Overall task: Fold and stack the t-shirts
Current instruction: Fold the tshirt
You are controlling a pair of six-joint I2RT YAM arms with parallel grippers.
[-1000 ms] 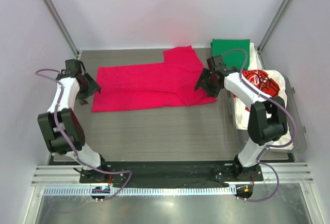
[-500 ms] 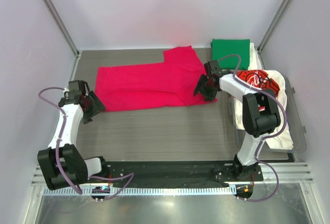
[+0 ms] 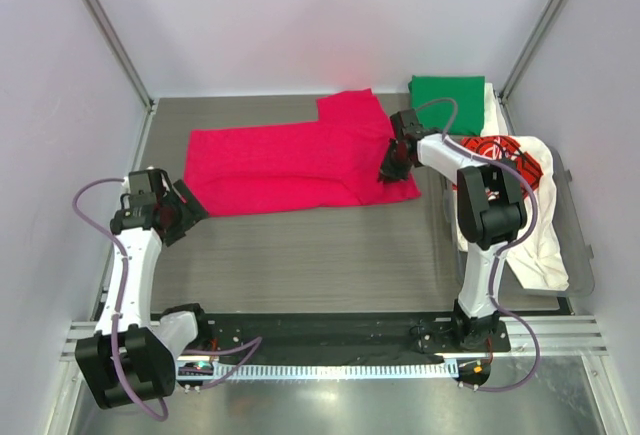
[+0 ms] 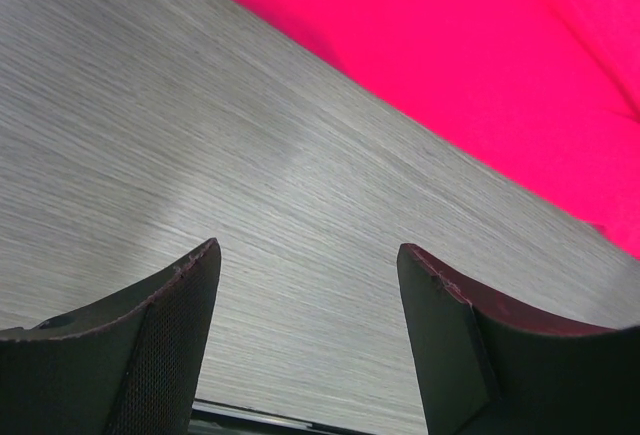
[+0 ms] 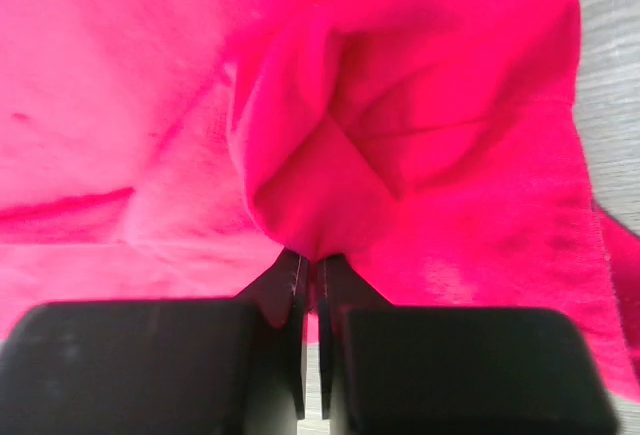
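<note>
The red shirt [image 3: 290, 165] lay spread flat across the far half of the table [image 3: 300, 255], long side running from 9 to 3 o'clock, with one flap reaching toward 12 o'clock. The right gripper [image 3: 392, 168] sat on the shirt's right end, near its 4 o'clock corner. In the right wrist view its fingers were pressed together with only a thin slit between them, pinching a raised fold of the red cloth, which puckered up just ahead of the tips.

The left gripper [image 3: 182, 212] was at about 8 o'clock from the red shirt, just beside its near left corner. It hung over bare tabletop with its fingers spread wide apart and nothing between them; the left wrist view showed the shirt's edge a little beyond the tips.

At 1 o'clock from the table's middle, a folded green shirt [image 3: 447, 90] rested on a pale shirt [image 3: 491, 105]. At 3 o'clock, a printed white shirt [image 3: 510, 160] lay rumpled in a clear tray [image 3: 586, 255].
</note>
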